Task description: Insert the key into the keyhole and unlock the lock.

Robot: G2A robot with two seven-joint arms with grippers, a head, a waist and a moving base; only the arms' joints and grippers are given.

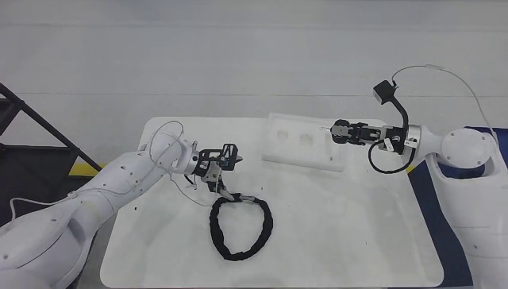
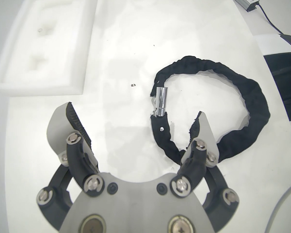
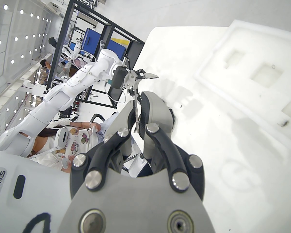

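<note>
The black fabric-sleeved chain lock (image 2: 255, 93) lies in a closed loop on the white bench (image 1: 357, 233), on the left arm's side. Its short chrome cylinder (image 2: 160, 101) joins the 2 sleeve ends. The left jaws hang spread wide close above that cylinder, grasping nothing. The right jaws, over the edge of the white foam tray (image 1: 305, 142), are clenched on a thin flat metal key (image 3: 136, 106), well apart from the lock.

The chain looks heavy but limp, so it would likely sag and shift if taken by the sleeve. The rigid cylinder is the better hold, though its polished surface may slip. The key seems light, stiff and thin, liable to twist in the grip.
</note>
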